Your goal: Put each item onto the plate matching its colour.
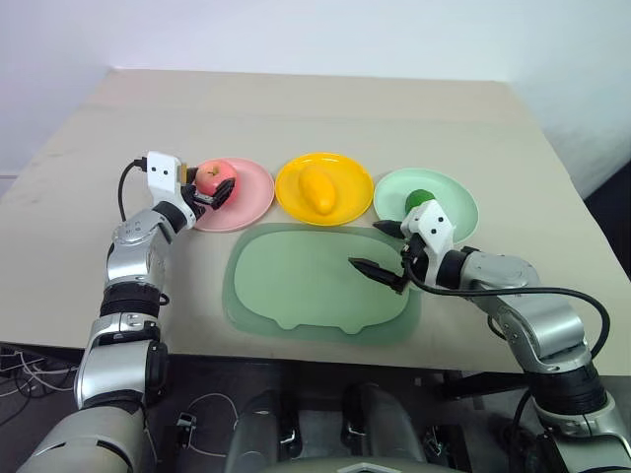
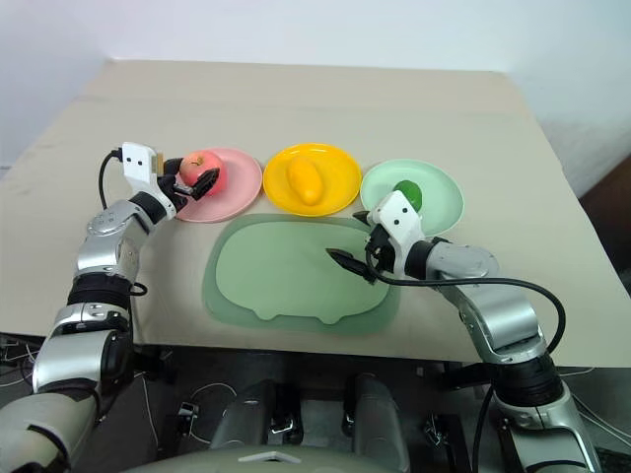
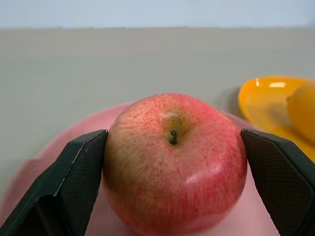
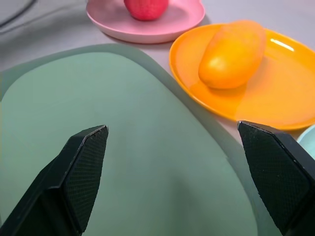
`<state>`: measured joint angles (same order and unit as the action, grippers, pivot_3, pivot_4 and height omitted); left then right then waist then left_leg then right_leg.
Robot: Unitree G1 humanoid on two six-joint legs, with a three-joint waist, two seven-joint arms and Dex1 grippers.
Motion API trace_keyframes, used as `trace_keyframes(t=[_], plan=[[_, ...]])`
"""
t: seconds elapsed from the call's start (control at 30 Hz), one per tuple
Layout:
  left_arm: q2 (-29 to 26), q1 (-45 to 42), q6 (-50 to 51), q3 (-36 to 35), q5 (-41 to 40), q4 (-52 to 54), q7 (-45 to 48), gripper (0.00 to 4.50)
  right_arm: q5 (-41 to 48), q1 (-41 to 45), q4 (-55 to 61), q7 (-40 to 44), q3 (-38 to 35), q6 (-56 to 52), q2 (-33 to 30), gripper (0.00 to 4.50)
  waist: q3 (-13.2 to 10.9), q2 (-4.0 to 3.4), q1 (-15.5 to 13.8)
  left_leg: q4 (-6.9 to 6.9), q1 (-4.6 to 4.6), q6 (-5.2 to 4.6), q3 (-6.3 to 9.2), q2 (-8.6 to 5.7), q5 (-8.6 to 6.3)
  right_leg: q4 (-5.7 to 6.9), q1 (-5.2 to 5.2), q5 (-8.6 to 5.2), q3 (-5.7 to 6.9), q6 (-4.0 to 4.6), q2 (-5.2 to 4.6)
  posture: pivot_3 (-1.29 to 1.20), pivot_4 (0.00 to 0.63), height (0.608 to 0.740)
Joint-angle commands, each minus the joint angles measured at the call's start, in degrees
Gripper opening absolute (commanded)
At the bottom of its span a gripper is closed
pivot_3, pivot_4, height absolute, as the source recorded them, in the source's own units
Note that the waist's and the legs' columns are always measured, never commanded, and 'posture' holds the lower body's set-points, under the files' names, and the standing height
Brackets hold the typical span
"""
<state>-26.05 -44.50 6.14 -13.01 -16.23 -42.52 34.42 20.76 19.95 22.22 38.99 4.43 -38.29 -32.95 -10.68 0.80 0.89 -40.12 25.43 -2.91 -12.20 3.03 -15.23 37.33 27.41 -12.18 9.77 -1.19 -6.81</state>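
Pink plate [image 1: 251,195]: our apple [image 1: 214,177] sits on it.
Left tool [image 1: 209,195]: wide apart around the apple, maybe touching.
Right tool [image 1: 388,252]: spread, empty, over the tray [image 1: 296,296].
Apple: we think light, hard, smooth; take its round sides.

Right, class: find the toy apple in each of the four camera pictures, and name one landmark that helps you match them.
Left eye view: apple on the pink plate, between the left gripper's fingers.
Right eye view: apple at left, same plate.
Left wrist view: apple large, central, between both fingers.
Right wrist view: apple at the top edge, cut off.
Shared landmark: the pink plate.
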Motion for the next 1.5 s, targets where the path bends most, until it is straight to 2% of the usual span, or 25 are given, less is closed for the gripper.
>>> trace_keyframes(t=[0.03,0.1,0.17,0.23,0.27,0.33,0.4,0.47,0.53,0.6,0.83,0.97,1.2,1.5], plan=[[-3.2,0.6,-8.5,4.0,7.2,2.8,-1.2,4.49,-0.5,0.2,1.1,0.5,0.1,1.5,-0.4,4.50,0.0,0.00,0.2,0.01,-0.01,0.00,0.00,0.00,0.00,0.00,0.00,0.00,0.00,0.00,0.01,0.00,0.150,0.696],[-0.7,-0.6,-4.4,-0.6,0.5,4.4,-1.7,4.49,-0.8,0.0,1.1,0.7,0.1,1.6,-0.6,4.50,0.0,0.00,0.1,0.02,-0.02,0.04,-0.02,0.00,-0.02,0.01,0.01,0.00,0.00,0.00,0.00,0.00,0.150,0.696],[-2.6,0.5,-6.8,3.1,5.4,4.6,-1.1,4.49,-1.0,0.0,1.0,0.8,0.0,1.7,-0.6,4.50,0.0,0.02,-0.2,-0.01,0.00,0.11,0.00,0.01,-0.06,0.01,0.00,0.00,0.00,0.01,-0.02,0.00,0.150,0.696],[0.4,-1.2,3.2,-3.4,-4.4,7.3,-3.1,4.49,-1.1,0.1,0.9,0.9,0.0,1.8,-0.5,4.50,0.0,0.02,-0.2,-0.02,0.00,0.14,-0.01,-0.02,-0.08,-0.01,-0.01,0.00,0.00,0.01,-0.03,0.00,0.150,0.696],[0.5,-1.8,5.6,-4.1,-4.6,7.5,-5.0,4.49,-1.2,0.1,0.7,0.9,0.0,1.8,-0.4,4.50,0.0,0.02,-0.2,-0.02,0.00,0.14,0.00,-0.01,-0.08,-0.02,-0.02,0.00,-0.01,0.01,-0.03,0.00,0.150,0.696],[-5.3,1.4,-5.6,7.6,9.8,7.2,-0.5,4.49,-1.5,0.0,0.5,1.1,0.2,2.1,-0.5,4.50,0.0,0.03,0.0,-0.03,-0.01,0.09,0.02,-0.01,-0.05,-0.01,-0.04,0.00,0.00,0.00,-0.04,0.00,0.150,0.696],[-1.9,-0.3,1.0,1.5,1.0,8.1,-2.3,4.49,-1.7,-0.1,0.4,1.1,0.3,2.5,-0.4,4.50,0.0,0.00,0.1,0.03,-0.06,0.14,-0.03,-0.01,-0.08,0.01,-0.03,0.00,0.00,0.00,0.00,0.00,0.150,0.696],[-2.7,0.0,-0.2,2.6,2.8,7.8,-2.0,4.49,-1.7,-0.2,0.3,1.2,0.4,2.7,-0.4,4.50,0.0,0.02,-0.1,0.01,-0.04,0.14,-0.01,0.02,-0.07,0.02,-0.02,0.00,0.00,0.00,0.01,0.00,0.150,0.696],[-4.8,1.7,-3.9,6.8,8.1,7.5,0.0,4.49,-1.7,-0.2,0.3,1.2,0.3,2.9,-0.3,4.50,0.0,0.02,0.0,-0.01,-0.04,0.13,-0.01,0.01,-0.06,0.02,-0.02,0.00,0.00,0.00,0.01,0.00,0.150,0.696],[-3.7,1.4,-2.0,4.9,5.9,7.3,-1.1,4.49,-1.7,-0.2,0.2,1.2,0.4,3.0,-0.3,4.50,0.0,0.01,0.0,0.00,-0.05,0.15,-0.02,0.00,-0.08,0.02,-0.02,0.00,0.00,0.00,0.00,0.00,0.150,0.696],[-3.9,2.5,-3.3,4.3,6.2,9.6,-1.1,4.49,-1.9,-0.3,-0.1,1.5,0.4,3.5,-0.4,4.50,0.0,0.01,-0.1,-0.02,-0.04,0.15,-0.02,0.00,-0.08,0.02,-0.03,0.00,0.00,0.01,-0.03,0.00,0.150,0.696],[-3.9,5.0,-2.4,2.4,3.3,15.3,0.2,4.49,-1.9,-0.4,0.1,1.5,0.2,3.4,-0.4,4.50,0.0,0.01,0.0,-0.01,-0.04,0.14,-0.01,0.01,-0.08,0.03,-0.01,0.00,0.00,0.01,-0.01,0.00,0.150,0.696],[-4.2,12.7,0.8,-3.7,-7.9,29.0,6.0,4.49,-1.4,-1.2,1.5,1.6,-0.2,3.1,-0.6,4.50,0.0,0.01,0.1,-0.01,-0.06,0.15,-0.02,0.02,-0.07,0.04,-0.03,0.00,-0.01,0.00,-0.01,0.00,0.150,0.696],[-11.7,27.6,5.0,-10.6,-15.8,40.4,14.8,4.49,3.8,-2.4,4.0,2.4,-2.7,2.3,0.8,4.50,0.0,0.00,-0.1,0.00,-0.07,0.17,-0.01,0.03,-0.09,0.00,-0.03,-0.02,-0.01,0.03,-0.03,0.00,0.150,0.696]])
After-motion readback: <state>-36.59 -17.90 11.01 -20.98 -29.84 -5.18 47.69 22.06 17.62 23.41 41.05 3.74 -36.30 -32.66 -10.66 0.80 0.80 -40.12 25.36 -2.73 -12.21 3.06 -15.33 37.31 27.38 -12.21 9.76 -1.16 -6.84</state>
